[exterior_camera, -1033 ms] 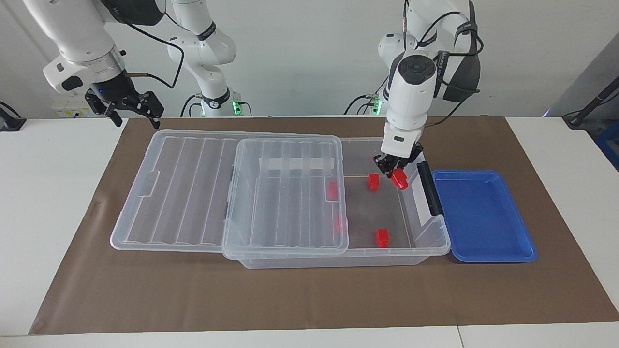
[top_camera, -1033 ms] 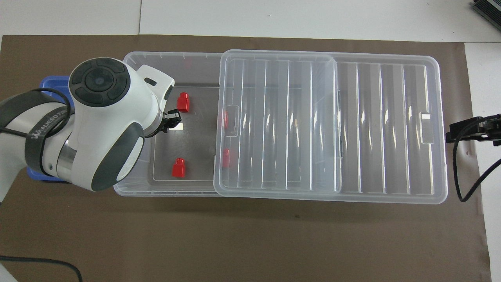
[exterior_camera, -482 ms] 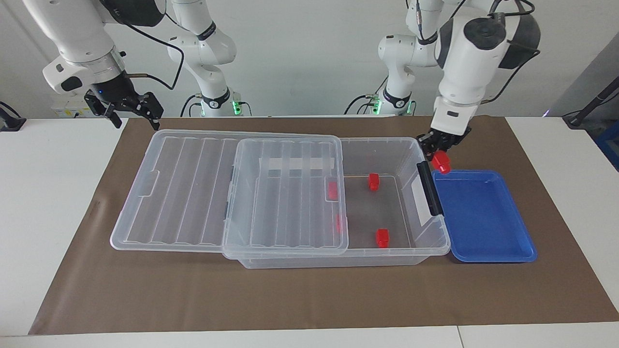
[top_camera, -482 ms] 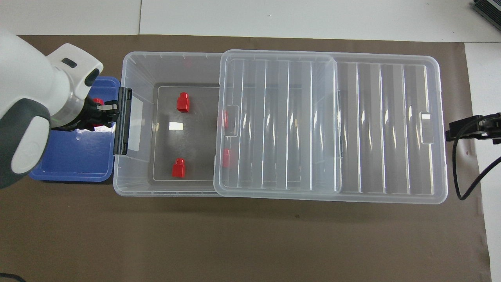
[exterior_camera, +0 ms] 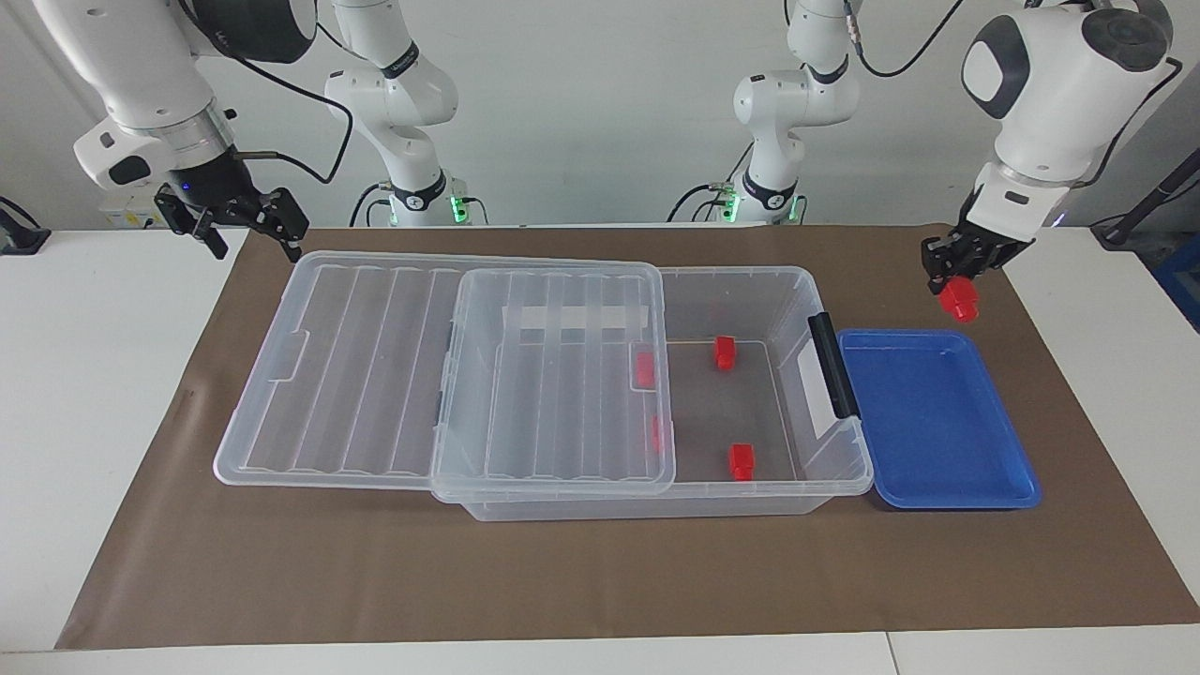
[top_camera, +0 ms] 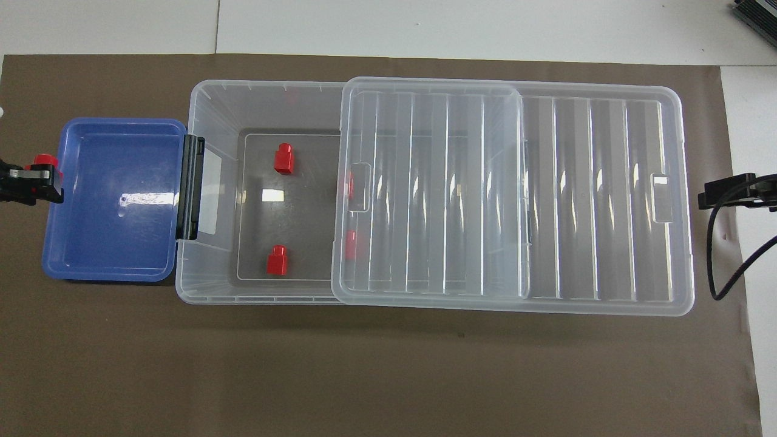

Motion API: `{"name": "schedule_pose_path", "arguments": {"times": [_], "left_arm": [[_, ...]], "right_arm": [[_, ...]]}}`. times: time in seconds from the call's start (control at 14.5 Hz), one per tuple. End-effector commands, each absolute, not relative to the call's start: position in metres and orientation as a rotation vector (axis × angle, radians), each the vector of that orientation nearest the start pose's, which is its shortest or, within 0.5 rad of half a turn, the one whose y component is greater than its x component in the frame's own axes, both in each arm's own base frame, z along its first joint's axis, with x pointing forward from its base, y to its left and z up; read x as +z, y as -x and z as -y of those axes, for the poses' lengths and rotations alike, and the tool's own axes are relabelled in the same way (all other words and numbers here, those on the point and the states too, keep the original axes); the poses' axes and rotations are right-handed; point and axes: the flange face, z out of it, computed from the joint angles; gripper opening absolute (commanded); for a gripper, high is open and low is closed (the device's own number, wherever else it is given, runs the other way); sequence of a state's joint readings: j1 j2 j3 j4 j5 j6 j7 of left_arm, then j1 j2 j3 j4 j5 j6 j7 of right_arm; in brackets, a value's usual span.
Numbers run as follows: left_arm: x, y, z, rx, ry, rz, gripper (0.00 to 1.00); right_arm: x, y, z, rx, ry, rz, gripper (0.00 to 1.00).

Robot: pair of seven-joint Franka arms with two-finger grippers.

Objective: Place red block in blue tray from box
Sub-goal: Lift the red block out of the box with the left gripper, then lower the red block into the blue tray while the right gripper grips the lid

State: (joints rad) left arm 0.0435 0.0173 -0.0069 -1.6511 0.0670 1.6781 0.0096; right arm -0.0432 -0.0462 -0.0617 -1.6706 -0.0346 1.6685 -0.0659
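Inside the box (exterior_camera: 562,487), four red blocks (fifth red block (exterior_camera: 959,300) clamped in left fingers (exterior_camera: 937,267); right fingers (exterior_camera: 286,217) apart).

A white table (exterior_camera: 94,375) carries a brown mat (exterior_camera: 600,581) that covers most of its middle, leaving white bare at both ends and along the edge farthest from the robots. On the mat stands the box (exterior_camera: 750,502), clear, its long side running along the table. Its ribbed lid (exterior_camera: 375,366) lies partly on the box and overhangs toward the right arm's end, so the box is uncovered at the left arm's end. The blue tray (exterior_camera: 937,422) lies flat on the mat just beside the box's latched end, toward the left arm's end of the table, its rim about touching the box.
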Motion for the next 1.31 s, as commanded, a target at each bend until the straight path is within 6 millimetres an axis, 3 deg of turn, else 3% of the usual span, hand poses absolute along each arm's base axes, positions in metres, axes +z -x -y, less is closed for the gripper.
{"name": "schedule_pose_path", "arguments": {"times": [0.0,0.07,0.34,0.62,0.83,1.03,1.24], "left_arm": [[0.575,-0.568,-0.059,-0.093,3.087,-0.057,0.0],[0.562,-0.571,-0.073,-0.107,3.084,-0.074,0.0],[0.496,-0.585,-0.086,-0.161,3.09,-0.078,0.0],[0.443,-0.591,-0.085,-0.226,3.123,-0.041,0.0],[0.405,-0.59,-0.084,-0.224,3.157,0.007,0.0],[0.36,-0.597,-0.089,-0.214,3.156,0.018,0.0],[0.336,-0.599,-0.097,-0.219,3.152,0.034,0.0]], "right_arm": [[0.588,-0.539,0.098,-0.124,3.199,0.072,0.38],[0.577,-0.541,0.105,-0.138,3.202,0.11,0.01],[0.526,-0.558,0.135,-0.166,3.239,0.091,0.0],[0.495,-0.583,0.136,-0.24,3.244,0.115,0.0],[0.472,-0.597,0.119,-0.235,3.225,0.139,0.0],[0.47,-0.599,0.107,-0.229,3.204,0.153,0.0],[0.471,-0.603,0.083,-0.244,3.178,0.182,0.0]]}}
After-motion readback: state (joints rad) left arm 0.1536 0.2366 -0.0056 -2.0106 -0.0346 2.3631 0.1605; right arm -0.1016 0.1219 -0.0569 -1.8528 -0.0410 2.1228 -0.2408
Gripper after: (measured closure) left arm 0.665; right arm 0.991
